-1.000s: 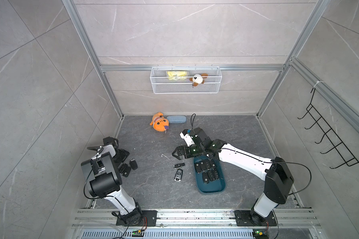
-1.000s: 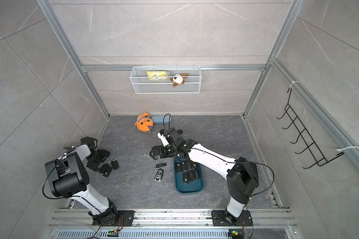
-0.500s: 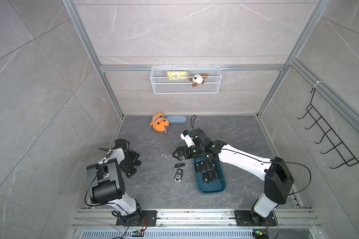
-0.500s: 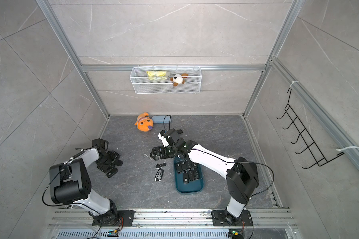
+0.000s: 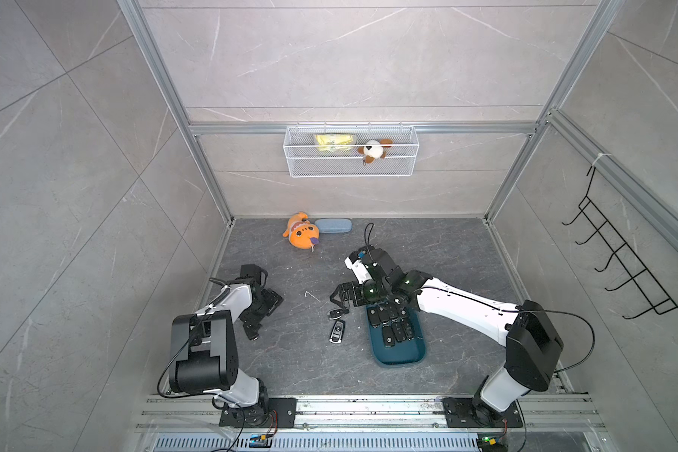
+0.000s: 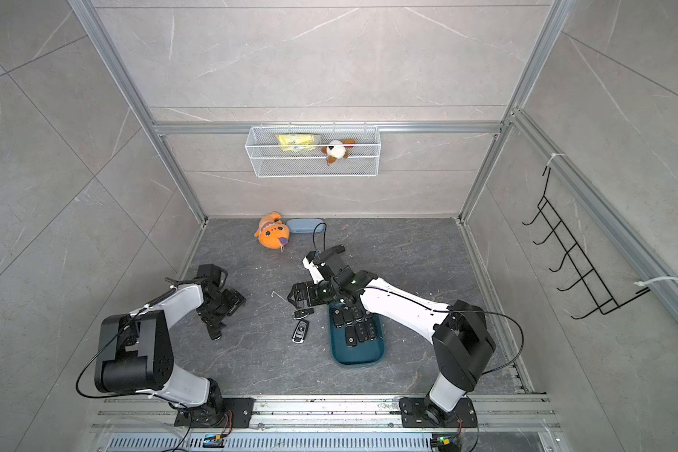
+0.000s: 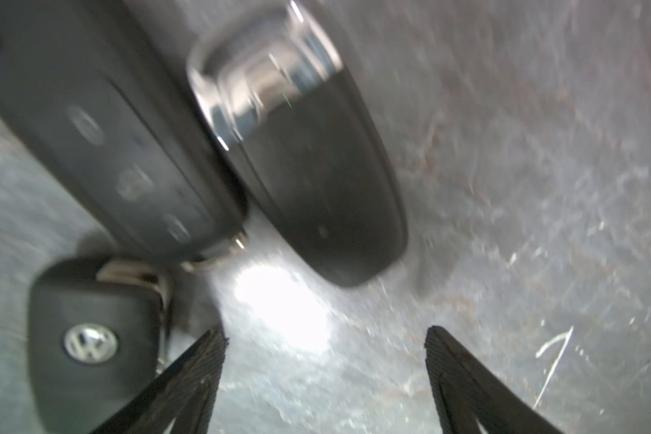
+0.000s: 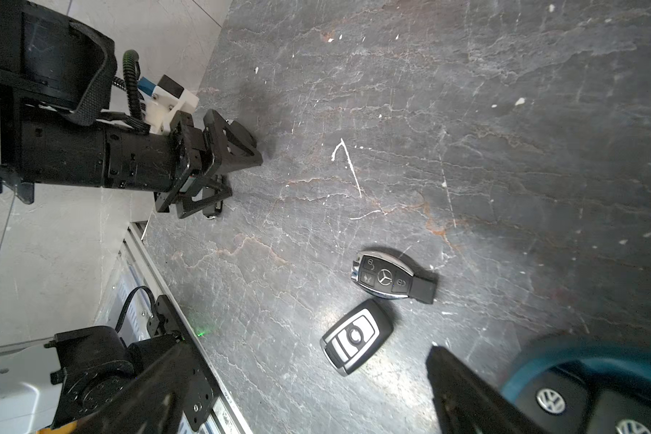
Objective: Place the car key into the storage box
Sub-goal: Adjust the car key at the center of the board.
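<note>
Nearest you, in the lower centre of both top views, the dark teal storage box [image 5: 398, 354] lies lengthwise on the grey counter [image 5: 290, 364]. Its near end is bare and its far half is packed with black key fobs [image 5: 392, 325]. Just left of the box, outside it, the BMW key fob [image 5: 337, 332] lies face up on the counter. Just beyond it is the Mercedes key fob [image 5: 338, 313]; the two are close but apart.

Your right gripper [image 5: 336, 300] hangs just past the Mercedes key fob. Its fingers are spread wide with nothing between them, and the right arm crosses the far end of the box.

At the left centre of the frame your left gripper [image 7: 324, 334] sits low over a separate cluster of black fobs. Its fingers [image 7: 188, 375] are released, with only bare counter between them. In the left wrist view a VW key fob [image 7: 91, 338] lies beside one finger; you cannot tell whether they touch. Ahead lie a long black fob [image 7: 128, 142] and a chrome-capped fob [image 7: 305, 169], side by side.

Farther back, in the upper centre of the counter, an orange plush toy [image 5: 301, 236] rests against a pale blue case [image 5: 332, 226]. On the back wall, a white wire basket [image 5: 351, 168] holds a yellow packet [image 5: 335, 143] and a small brown-and-white plush [image 5: 373, 150].
</note>
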